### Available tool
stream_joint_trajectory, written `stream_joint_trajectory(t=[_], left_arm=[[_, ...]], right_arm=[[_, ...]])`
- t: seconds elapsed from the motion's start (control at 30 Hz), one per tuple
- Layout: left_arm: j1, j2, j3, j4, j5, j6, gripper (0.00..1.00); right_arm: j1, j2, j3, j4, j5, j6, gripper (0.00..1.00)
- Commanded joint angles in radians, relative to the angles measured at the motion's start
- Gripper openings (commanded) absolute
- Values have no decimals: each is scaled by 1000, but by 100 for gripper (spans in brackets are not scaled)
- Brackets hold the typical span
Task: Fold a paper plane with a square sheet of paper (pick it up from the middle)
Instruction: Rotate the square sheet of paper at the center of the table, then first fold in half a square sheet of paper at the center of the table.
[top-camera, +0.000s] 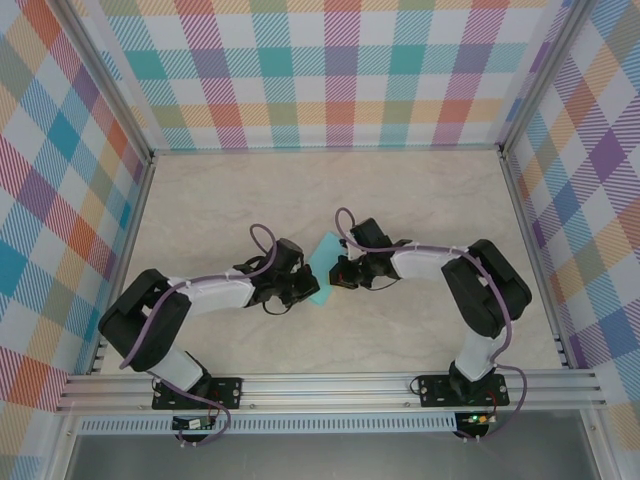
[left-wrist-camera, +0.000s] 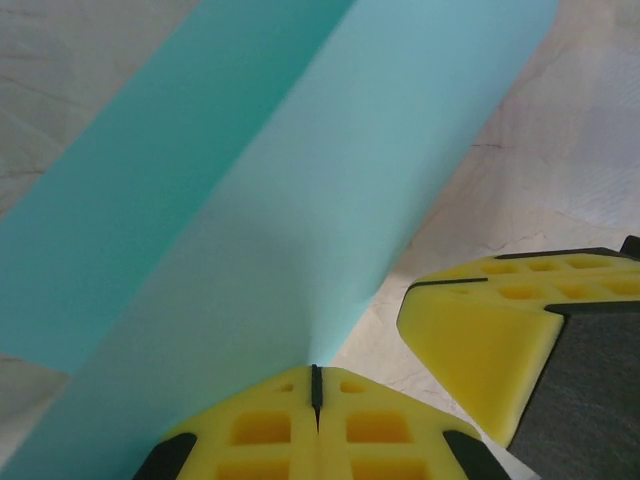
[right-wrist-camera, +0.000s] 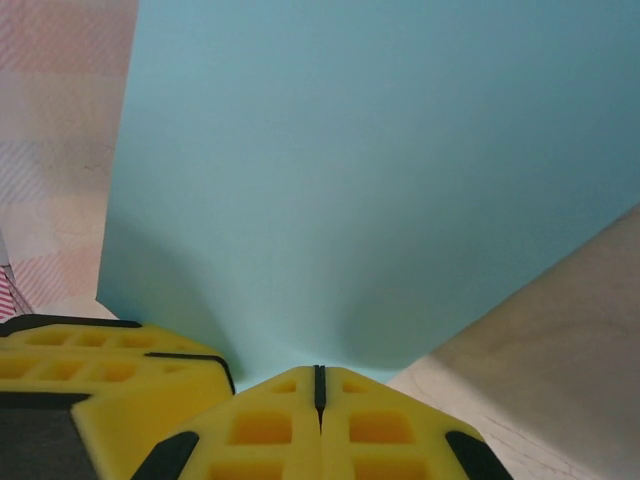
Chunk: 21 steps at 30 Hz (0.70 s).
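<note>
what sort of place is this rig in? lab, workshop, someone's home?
Probably a lab robot test cell: plaid-printed wall panels on three sides, an aluminium extrusion frame along the near edge, and the left arm and right arm bolted to it over a marble-look tabletop.

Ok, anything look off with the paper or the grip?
Nothing stands out. The left fingers and right fingers are each shut on the square sheet of paper, which bows smoothly between them, with no tear or crumpling visible.
</note>
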Motion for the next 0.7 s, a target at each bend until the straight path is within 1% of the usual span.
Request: stream_joint_trajectory(t=[0.0, 0.37, 0.67], left_arm=[[-19, 29, 37, 33, 6, -18, 0], [-32, 62, 42, 46, 29, -14, 0], [-49, 99, 43, 52, 16, -17, 0]], right_arm=[[1, 36, 30, 22, -44, -32, 0], [-2, 85, 38, 22, -36, -25, 0], [-3, 93, 37, 15, -30, -26, 0]])
